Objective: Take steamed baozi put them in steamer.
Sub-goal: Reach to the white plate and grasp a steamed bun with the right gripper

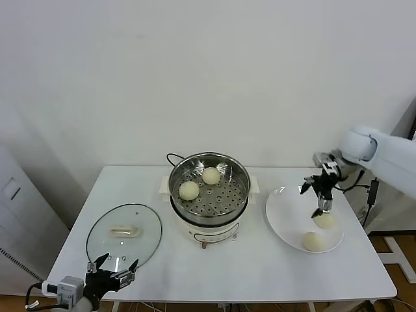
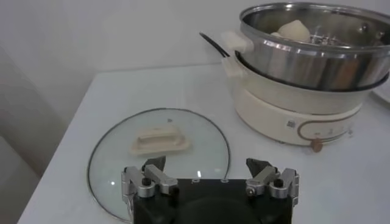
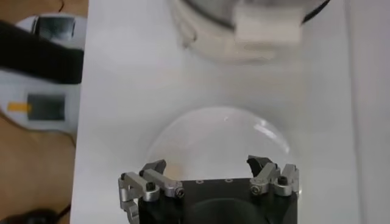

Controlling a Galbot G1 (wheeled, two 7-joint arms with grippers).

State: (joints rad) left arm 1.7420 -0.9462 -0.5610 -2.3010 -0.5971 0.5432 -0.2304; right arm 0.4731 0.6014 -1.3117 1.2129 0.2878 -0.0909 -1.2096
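The steel steamer (image 1: 209,170) stands mid-table on its cream cooker base (image 1: 207,229). Two steamed baozi (image 1: 189,190) (image 1: 210,175) lie inside it. Two more baozi (image 1: 324,220) (image 1: 313,241) rest on the white plate (image 1: 283,208) to the right. My right gripper (image 1: 314,198) hangs open well above the plate, by the baozi farther back, holding nothing. In the right wrist view, the right gripper (image 3: 207,165) shows the plate (image 3: 213,137) between its spread fingers. My left gripper (image 1: 112,270) waits open at the table's front left. In the left wrist view, the left gripper (image 2: 206,165) faces the glass lid.
An oval glass lid (image 1: 123,234) with a cream handle (image 2: 159,140) lies flat left of the cooker, right before the left gripper. A black handle sticks out at the cooker's back left. The table's right edge is close to the plate.
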